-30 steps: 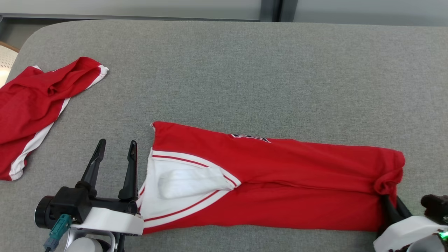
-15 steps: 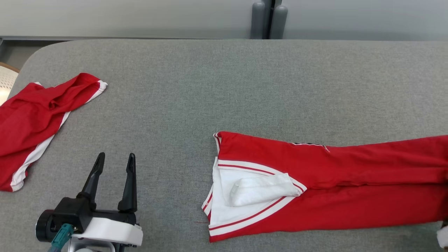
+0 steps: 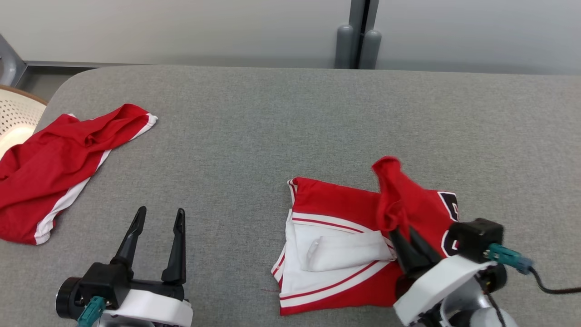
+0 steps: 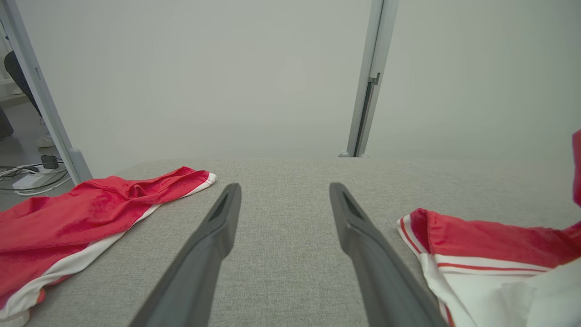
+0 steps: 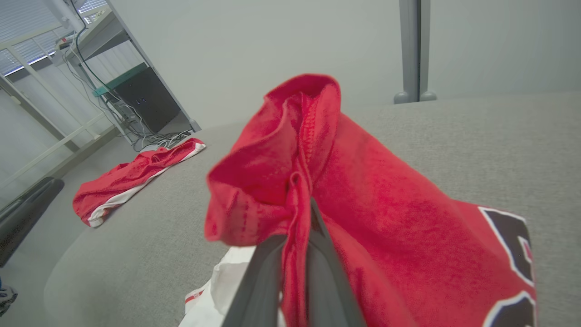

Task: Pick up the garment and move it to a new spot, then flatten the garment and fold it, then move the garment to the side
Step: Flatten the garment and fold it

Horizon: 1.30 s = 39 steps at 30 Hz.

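Grey padded table (image 3: 290, 118) runs wide toward its rounded far edge, with open surface between the two cloths. At the near right lies the red jersey (image 3: 331, 202), one end raised and pinched in the clenched right gripper (image 3: 401, 232). Its black, white-edged lettering (image 5: 508, 236) shows only partly and is unreadable. The left gripper (image 3: 161, 211) hovers spread and empty. Another red garment (image 3: 54, 172) lies at the left edge.

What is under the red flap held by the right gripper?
The rest of the jersey: red cloth and a white neck panel, flat on the table. The part directly beneath the flap and right gripper is covered.
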{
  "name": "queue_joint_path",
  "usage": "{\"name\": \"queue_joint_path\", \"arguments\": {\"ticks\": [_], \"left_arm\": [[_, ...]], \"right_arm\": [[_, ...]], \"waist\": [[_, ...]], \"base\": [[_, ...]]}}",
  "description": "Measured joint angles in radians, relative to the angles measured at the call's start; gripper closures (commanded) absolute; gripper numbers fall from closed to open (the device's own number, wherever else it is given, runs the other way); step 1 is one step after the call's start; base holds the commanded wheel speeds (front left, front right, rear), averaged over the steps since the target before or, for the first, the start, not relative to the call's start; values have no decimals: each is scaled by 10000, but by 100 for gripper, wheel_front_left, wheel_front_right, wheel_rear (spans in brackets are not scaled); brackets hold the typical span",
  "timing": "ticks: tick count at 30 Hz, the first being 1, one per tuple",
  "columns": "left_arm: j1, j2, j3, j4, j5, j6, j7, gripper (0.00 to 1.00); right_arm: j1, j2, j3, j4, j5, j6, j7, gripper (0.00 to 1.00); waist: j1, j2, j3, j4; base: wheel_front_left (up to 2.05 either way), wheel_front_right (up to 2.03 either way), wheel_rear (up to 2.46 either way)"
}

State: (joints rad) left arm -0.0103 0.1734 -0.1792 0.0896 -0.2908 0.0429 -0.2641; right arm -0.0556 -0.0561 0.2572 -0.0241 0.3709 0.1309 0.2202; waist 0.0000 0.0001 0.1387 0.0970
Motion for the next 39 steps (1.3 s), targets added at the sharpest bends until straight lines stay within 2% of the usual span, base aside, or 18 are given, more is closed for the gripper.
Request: {"name": "queue_joint_path", "arguments": {"ticks": [5, 9, 10, 11, 12, 13, 19, 23, 26, 30, 31, 32, 34, 38, 39], "left_arm": [[-249, -150, -192, 111, 21, -130, 0, 0], [-594, -288, -280, 215, 79, -245, 0, 0], [-639, -303, -268, 228, 84, -257, 0, 0], [-655, -320, -259, 247, 92, -286, 0, 0], [-676, -332, -234, 270, 96, -288, 0, 0], [-718, -347, -207, 288, 111, -303, 0, 0], [-814, -472, -19, 339, 205, -374, 0, 0], [-811, -504, 111, 374, 316, -391, 0, 0], [-791, -506, 207, 380, 378, -416, 0, 0], [-718, -485, 405, 370, 433, -416, 0, 0], [-718, -485, 405, 370, 433, -416, 0, 0], [-639, -470, 502, 347, 445, -414, 0, 0], [-542, -418, 631, 336, 449, -414, 0, 0], [-327, -291, 840, 339, 445, -416, 0, 0], [-327, -291, 840, 339, 445, -416, 0, 0]], "right_arm": [[-744, 50, 1473, 1574, 1170, -2, -627, 100], [-1387, 61, 2098, 2715, 1413, 0, -1062, 100], [-1500, 63, 2142, 2963, 1498, 0, -1177, 87], [-1597, 63, 2151, 3202, 1457, 0, -1277, 87], [-1712, 56, 2203, 3446, 1365, -2, -1350, 55], [-1791, 54, 2284, 3563, 1429, -2, -1475, 0], [-2288, 69, 2901, 3544, 1302, 0, -2445, 0], [-2361, 71, 2911, 2786, 821, 0, -3120, 0], [-2242, -13, 2199, 2071, 472, 0, -3459, 0], [-1679, -453, 539, 1258, -102, -2, -3567, 0], [-1679, -453, 539, 1258, -102, -2, -3567, 0], [-1325, -719, -357, 972, -385, 0, -3521, 0], [-886, -978, -1195, 715, -623, 0, -3407, 0], [227, -1404, -2543, 301, -859, 0, -3057, 0], [227, -1404, -2543, 301, -859, 0, -3057, 0]], "waist": [[0, 0, 225, 373], [0, 0, 489, 680], [0, 0, 555, 745], [0, 0, 618, 800], [0, 0, 674, 847], [0, 0, 728, 883], [0, 0, 843, 855], [0, 0, 796, 717], [0, 0, 739, 582], [0, 0, 640, 360], [0, 0, 640, 360], [0, 0, 587, 248], [0, 0, 517, 135], [0, 0, 236, -4], [0, 0, 236, -4]], "base": [[0, 0, 0], [0, 0, 0], [0, 0, 0], [0, 0, 0], [0, 0, 0], [0, 0, 0], [0, 0, 0], [0, 0, 0], [0, 0, 0], [0, 0, 0], [0, 0, 0], [0, 0, 0], [0, 0, 0], [0, 0, 0], [0, 0, 0]]}}
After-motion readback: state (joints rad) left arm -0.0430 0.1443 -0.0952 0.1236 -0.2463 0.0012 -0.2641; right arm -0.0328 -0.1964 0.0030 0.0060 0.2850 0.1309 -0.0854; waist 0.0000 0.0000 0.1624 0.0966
